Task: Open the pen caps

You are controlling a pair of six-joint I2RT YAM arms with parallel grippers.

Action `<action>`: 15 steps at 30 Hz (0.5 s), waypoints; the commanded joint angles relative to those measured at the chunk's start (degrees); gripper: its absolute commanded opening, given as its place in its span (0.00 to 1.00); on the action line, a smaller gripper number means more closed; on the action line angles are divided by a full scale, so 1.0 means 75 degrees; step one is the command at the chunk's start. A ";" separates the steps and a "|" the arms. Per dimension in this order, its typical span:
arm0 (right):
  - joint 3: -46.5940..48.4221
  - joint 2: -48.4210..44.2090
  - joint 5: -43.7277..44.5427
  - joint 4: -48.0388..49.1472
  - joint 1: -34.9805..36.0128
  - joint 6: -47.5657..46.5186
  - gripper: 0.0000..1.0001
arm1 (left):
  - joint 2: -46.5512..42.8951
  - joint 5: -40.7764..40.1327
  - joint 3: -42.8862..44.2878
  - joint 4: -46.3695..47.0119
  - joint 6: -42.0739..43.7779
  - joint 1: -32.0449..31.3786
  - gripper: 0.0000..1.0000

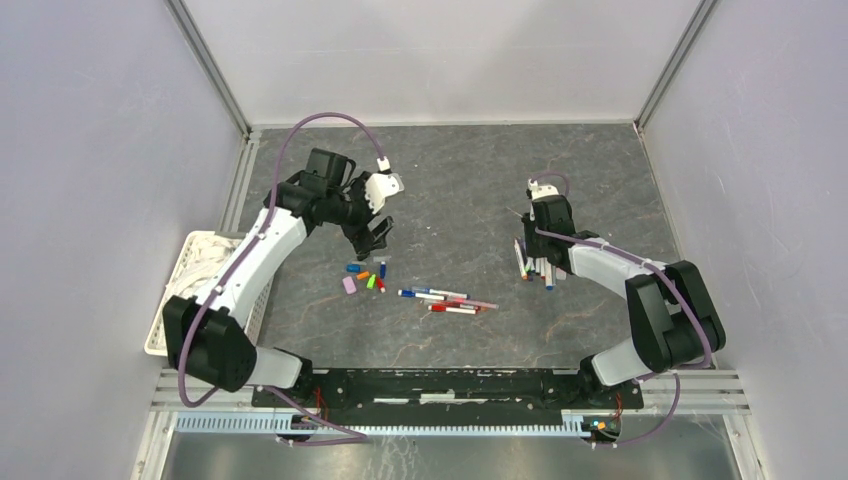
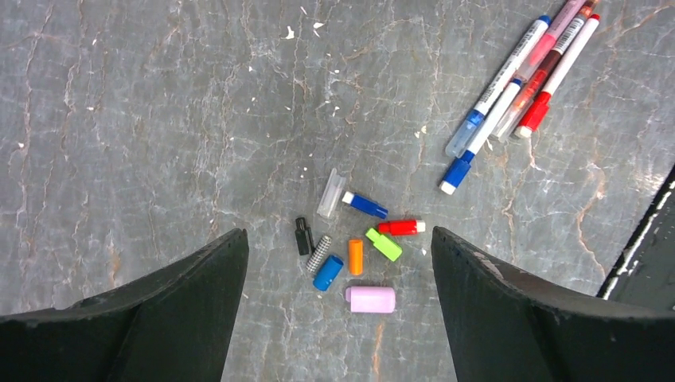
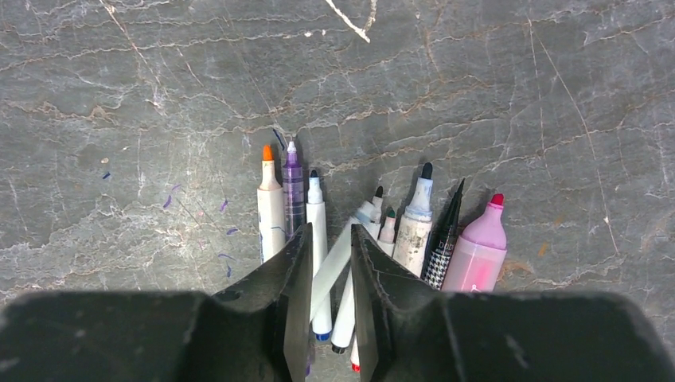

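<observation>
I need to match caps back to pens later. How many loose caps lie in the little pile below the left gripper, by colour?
Blue caps: 2
Red cap: 1
Green cap: 1
Orange cap: 1
Lilac cap: 1
Black cap: 1
Clear cap: 1
Grey striped cap: 1
Total: 9

Bright, even, diffuse overhead light, only short soft shadows, crisp focus across all three views.
</observation>
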 commanded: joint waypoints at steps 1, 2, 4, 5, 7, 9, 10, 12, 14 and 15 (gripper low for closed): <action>-0.0040 -0.0176 0.0143 0.0116 -0.0025 0.0089 0.29 | -0.0529 -0.0015 0.0271 -0.0432 -0.0458 0.0050 0.90; -0.0046 -0.0255 0.0137 0.0099 -0.0019 0.0107 0.29 | -0.0582 -0.0030 0.0276 -0.0442 -0.0460 0.0053 0.91; -0.0040 -0.0442 0.0131 0.0034 -0.0018 0.0150 0.28 | -0.0693 -0.0045 0.0309 -0.0443 -0.0530 0.0068 0.92; -0.0051 -0.0556 0.0117 0.0034 0.0001 0.0159 0.28 | -0.0748 -0.0060 0.0347 -0.0443 -0.0576 0.0076 0.94; -0.0063 -0.0737 0.0008 0.0029 0.0015 0.0081 0.29 | -0.0874 -0.0175 0.0427 -0.0385 -0.0706 0.0099 0.95; 0.0053 -0.0739 -0.0053 -0.0139 0.0012 0.0024 0.28 | -0.1020 -0.0230 0.0494 -0.0359 -0.0722 0.0150 0.97; 0.0136 -0.0698 -0.0101 -0.0260 0.0014 0.0010 0.27 | -0.1108 -0.0224 0.0516 -0.0352 -0.0702 0.0175 0.97; 0.0229 -0.0680 -0.0229 -0.0398 0.0012 0.0033 0.26 | -0.1238 -0.0167 0.0544 -0.0344 -0.0703 0.0215 0.98; 0.0146 -0.0909 -0.0472 -0.0277 0.0219 -0.0024 0.26 | -0.1342 -0.0079 0.0584 -0.0350 -0.0768 0.0248 1.00; 0.0116 -0.1023 -0.0514 -0.0214 0.0447 -0.0150 0.28 | -0.1393 -0.0077 0.0598 -0.0323 -0.0816 0.0253 1.00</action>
